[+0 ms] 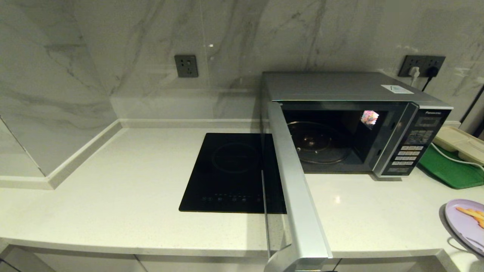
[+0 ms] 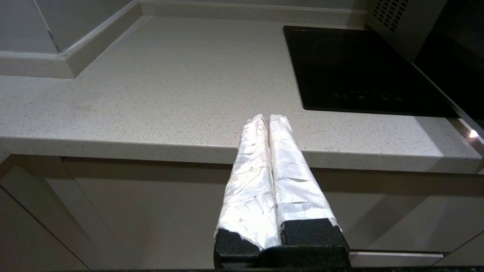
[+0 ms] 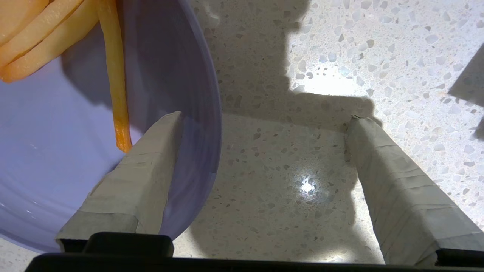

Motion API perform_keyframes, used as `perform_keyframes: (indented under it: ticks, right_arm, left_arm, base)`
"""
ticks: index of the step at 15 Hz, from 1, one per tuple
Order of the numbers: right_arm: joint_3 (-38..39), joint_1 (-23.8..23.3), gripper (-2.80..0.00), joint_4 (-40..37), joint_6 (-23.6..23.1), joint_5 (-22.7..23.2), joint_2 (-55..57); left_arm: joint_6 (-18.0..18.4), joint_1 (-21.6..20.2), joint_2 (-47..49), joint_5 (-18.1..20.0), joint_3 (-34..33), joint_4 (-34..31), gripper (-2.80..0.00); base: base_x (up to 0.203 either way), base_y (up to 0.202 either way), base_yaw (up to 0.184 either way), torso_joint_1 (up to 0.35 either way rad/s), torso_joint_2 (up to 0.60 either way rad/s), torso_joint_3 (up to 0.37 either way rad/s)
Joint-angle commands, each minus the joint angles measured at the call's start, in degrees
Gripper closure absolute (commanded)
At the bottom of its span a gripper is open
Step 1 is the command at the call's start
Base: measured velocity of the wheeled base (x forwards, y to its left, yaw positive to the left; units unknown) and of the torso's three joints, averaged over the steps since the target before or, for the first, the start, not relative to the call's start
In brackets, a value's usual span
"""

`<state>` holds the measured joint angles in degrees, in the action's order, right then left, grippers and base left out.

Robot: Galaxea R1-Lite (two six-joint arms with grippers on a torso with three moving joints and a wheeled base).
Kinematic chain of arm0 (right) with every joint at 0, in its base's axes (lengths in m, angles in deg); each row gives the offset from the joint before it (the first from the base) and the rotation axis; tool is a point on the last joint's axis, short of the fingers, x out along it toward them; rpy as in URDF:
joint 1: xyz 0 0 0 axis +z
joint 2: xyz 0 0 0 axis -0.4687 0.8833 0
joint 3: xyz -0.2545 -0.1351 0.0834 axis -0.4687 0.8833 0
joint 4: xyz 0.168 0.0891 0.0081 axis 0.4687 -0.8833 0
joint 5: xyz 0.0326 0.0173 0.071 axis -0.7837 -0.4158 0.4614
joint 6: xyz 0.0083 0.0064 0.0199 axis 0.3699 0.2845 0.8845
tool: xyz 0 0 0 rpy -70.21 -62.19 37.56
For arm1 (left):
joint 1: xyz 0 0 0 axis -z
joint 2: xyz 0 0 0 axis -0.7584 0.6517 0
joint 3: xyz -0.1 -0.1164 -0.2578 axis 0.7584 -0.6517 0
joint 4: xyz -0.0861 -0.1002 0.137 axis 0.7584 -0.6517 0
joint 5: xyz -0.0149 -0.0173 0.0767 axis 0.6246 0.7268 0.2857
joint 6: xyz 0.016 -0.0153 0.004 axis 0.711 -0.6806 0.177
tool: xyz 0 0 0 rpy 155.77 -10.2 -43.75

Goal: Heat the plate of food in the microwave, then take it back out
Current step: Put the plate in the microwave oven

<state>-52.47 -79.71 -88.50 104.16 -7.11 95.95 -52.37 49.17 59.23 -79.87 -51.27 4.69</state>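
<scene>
1. Head view: the microwave (image 1: pixel 355 124) is sitting at the back right of the table (image 1: pixel 132 204) with its door (image 1: pixel 295 189) swinging wide open toward me and the glass turntable (image 1: pixel 317 145) showing bare. The plate of food (image 1: pixel 467 224) is lying on the table at the far right edge, well apart from the microwave, partly cut off by the frame. The black cooktop (image 1: pixel 230 173) is sitting left of the door. A green tray (image 1: pixel 450 170) carrying a beige compartment tray (image 1: pixel 459 143) is sitting right of the microwave. Neither of my arms is showing here.

2. Left wrist view: my left tool (image 2: pixel 269 121) is parking off the table's front edge, fingers pressed together, gripping nothing.

3. Right wrist view: my right tool (image 3: pixel 264 124) is hanging over the table with fingers spread wide, nothing gripped. One finger is lying over the plate of food (image 3: pixel 56 151) just inside its rim, the other over bare table, so the rim is sitting between them. Whether the finger is touching the plate, I cannot tell.

4. Handling: the plate is looking rigid, light, smooth and likely slippery. The fries (image 3: pixel 45 34) are lying loose, so I am judging it needs to stay level. Best hold: pinch the rim, clear of the fries.
</scene>
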Motion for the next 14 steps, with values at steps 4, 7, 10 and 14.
perform_keyframes:
  ticks: [4,7,10,14]
  right_arm:
    - [0.2,0.1,0.00,0.0,0.2,0.0,0.1]
    - [-0.1,0.1,0.00,-0.1,0.2,-0.1,-0.2]
    - [-0.3,0.1,0.00,-0.1,0.2,-0.4,-0.9]
    - [-0.9,0.1,0.00,-0.1,0.2,-0.4,-1.2]
  left_arm:
    - [0.0,0.0,0.0,0.0,0.0,0.0,0.00]
    - [0.0,0.0,0.0,0.0,0.0,0.0,0.00]
    - [0.0,0.0,0.0,0.0,0.0,0.0,0.00]
    - [0.0,0.0,0.0,0.0,0.0,0.0,0.00]
  base:
    - [0.000,0.000,0.000,0.000,0.00,0.000]
    - [0.000,0.000,0.000,0.000,0.00,0.000]
    - [0.000,0.000,0.000,0.000,0.00,0.000]
    - [0.000,0.000,0.000,0.000,0.00,0.000]
